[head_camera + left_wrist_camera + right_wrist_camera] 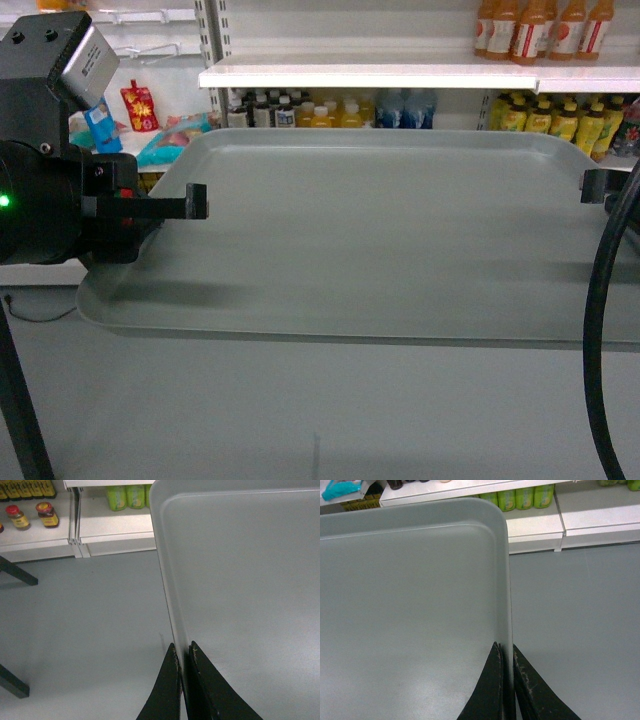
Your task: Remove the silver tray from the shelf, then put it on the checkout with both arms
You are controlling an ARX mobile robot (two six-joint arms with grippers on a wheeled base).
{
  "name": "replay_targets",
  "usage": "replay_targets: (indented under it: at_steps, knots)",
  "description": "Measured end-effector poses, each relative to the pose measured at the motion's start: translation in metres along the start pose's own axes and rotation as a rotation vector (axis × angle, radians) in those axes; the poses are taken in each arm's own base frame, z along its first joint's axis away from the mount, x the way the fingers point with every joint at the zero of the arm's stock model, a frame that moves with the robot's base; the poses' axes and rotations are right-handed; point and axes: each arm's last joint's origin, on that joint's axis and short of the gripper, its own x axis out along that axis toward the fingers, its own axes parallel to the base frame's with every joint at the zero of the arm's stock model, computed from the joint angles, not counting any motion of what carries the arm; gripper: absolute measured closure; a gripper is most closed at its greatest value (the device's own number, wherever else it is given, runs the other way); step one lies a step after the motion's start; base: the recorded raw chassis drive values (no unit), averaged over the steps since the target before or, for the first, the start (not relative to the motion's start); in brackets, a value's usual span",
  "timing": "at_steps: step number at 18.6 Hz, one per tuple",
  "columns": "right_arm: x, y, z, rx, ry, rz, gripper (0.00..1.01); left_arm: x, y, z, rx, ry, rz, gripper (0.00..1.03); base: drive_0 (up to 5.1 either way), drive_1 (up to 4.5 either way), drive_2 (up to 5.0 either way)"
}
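Above grey floor [90,630]; matte silver tray [400,230] level.

The silver tray [380,240] fills mid-frame, left gripper [190,203] at its left edge, right gripper [592,186] at its right, shelf [400,72] behind above.

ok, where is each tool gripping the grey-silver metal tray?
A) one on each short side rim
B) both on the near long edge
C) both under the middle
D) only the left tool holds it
A: the left tool and right tool each pinch a side rim of the grey-silver metal tray.
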Motion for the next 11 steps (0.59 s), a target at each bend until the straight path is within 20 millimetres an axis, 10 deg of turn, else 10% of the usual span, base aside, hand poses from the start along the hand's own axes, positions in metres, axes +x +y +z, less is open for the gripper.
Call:
replay_targets:
  at_steps: [11]
  knots:
    - [-0.0001,-0.0004,0.0001,0.001,0.0,-0.002,0.98,-0.0002,-0.0009,0.0004,0.001,-0.004,-0.002,1.0,0.1,-4.04,4.3]
